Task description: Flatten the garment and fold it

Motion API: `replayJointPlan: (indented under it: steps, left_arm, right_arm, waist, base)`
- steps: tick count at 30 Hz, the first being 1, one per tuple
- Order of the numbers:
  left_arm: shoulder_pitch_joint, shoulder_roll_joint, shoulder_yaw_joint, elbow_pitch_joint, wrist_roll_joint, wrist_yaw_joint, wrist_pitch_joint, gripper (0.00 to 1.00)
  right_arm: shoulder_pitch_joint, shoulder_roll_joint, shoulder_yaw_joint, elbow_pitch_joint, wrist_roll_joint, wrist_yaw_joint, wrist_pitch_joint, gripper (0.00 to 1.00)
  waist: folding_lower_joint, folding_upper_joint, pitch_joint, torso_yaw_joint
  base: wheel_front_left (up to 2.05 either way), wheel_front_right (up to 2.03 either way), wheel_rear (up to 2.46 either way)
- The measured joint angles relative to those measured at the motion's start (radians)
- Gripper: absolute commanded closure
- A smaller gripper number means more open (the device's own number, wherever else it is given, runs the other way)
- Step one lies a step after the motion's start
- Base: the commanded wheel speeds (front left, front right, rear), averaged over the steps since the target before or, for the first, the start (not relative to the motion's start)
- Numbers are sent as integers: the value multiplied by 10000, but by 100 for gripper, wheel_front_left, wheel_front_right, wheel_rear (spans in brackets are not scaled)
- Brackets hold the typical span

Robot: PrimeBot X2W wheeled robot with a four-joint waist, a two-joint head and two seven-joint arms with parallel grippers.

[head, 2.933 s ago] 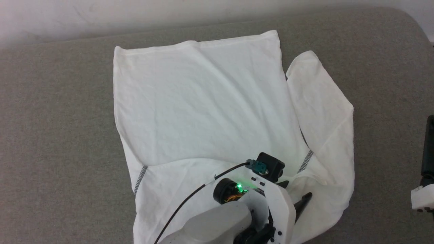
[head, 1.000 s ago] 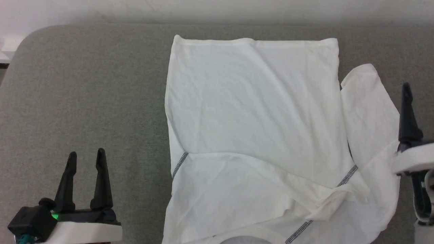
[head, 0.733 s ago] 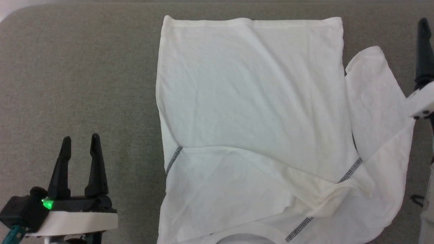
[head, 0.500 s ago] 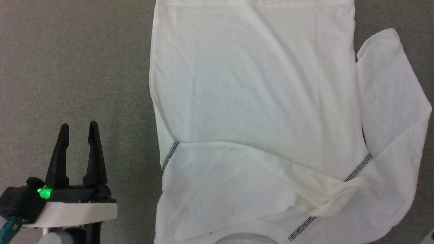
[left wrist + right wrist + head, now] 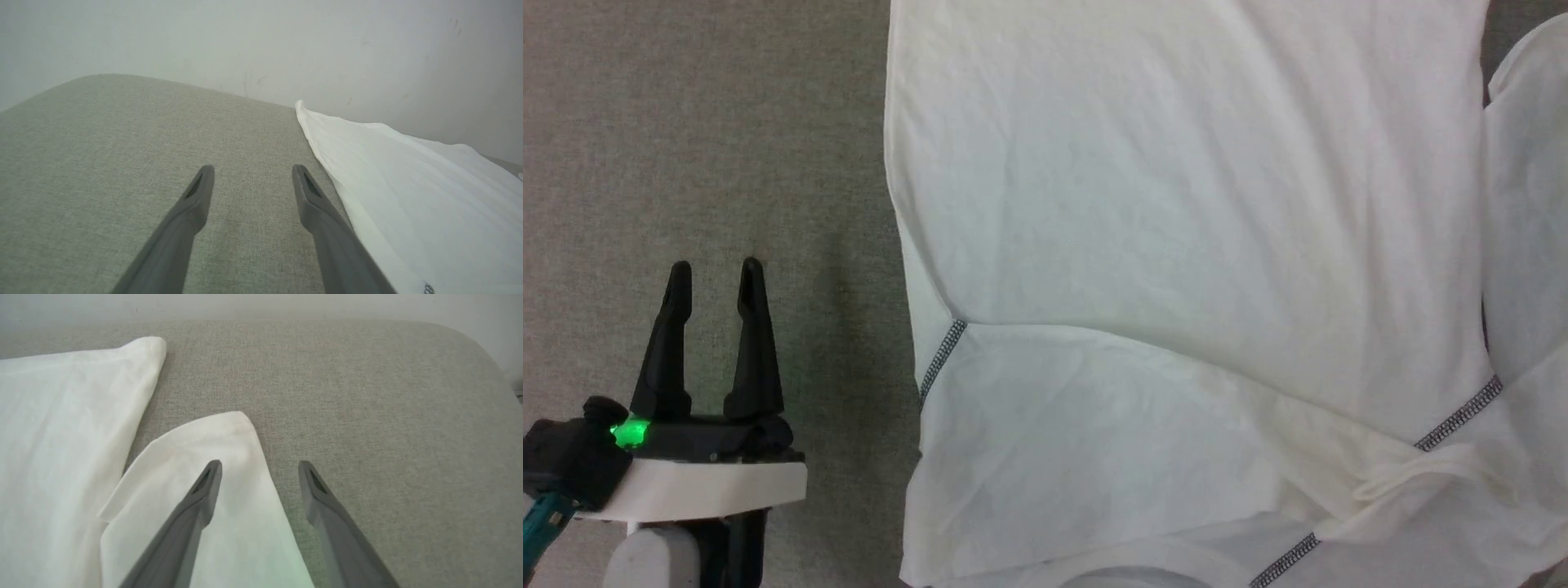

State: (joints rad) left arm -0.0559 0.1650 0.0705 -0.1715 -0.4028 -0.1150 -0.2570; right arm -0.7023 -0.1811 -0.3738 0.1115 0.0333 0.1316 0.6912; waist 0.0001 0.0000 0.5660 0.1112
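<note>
Head view: the camera has moved closer than half a second ago. The garment point(image 5: 1176, 245) lies unchanged on the grey surface point(image 5: 686, 122), with the left gripper point(image 5: 716, 268) spread and empty off its left edge.
Left wrist view: the same parted fingers sit beside that edge.
Right wrist view: the right gripper point(image 5: 259, 465), spread and empty, is over the edge of the garment's sleeve point(image 5: 229, 433).

garment point(image 5: 1176, 204): plain white
seam stitching point(image 5: 942, 357): dark grey zigzag on white
surface point(image 5: 703, 147): grey-beige, fine woven fleck
my left gripper point(image 5: 716, 265): black fingers point(image 5: 754, 343), white cuff point(image 5: 694, 490), green light point(image 5: 627, 433)
my cable plug point(image 5: 541, 527): teal
my right gripper point(image 5: 259, 463): dark grey fingers
wall point(image 5: 245, 36): pale off-white
</note>
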Motion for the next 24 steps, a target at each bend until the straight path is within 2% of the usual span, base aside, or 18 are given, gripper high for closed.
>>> replayJointPlan:
  steps: [9,12,13,18,24]
  left_arm:
    - [-380,-6,-27,96,0,-75,0,0]
    - [-392,-2,-25,198,0,-75,0,0]
    - [-393,0,-21,232,0,-75,0,0]
    - [-398,8,-4,295,0,-77,0,0]
    - [-317,6,92,360,165,-82,0,0]
  right_arm:
    - [-185,-242,132,276,-75,0,-88,0]
    - [-327,-146,-63,334,-75,0,48,96]
    - [-356,-58,-132,336,-77,0,69,100]
    - [-342,201,-307,414,-224,8,-77,100]
    - [26,295,-780,508,-272,8,-895,100]
  waist:
    - [-1,0,598,372]
    - [-2,1,679,437]
    - [-2,0,681,431]
    - [-1,0,486,326]
    - [-1,0,-134,127]
  base:
    - [0,0,0]
    - [0,0,0]
    - [0,0,0]
    - [0,0,0]
    - [0,0,0]
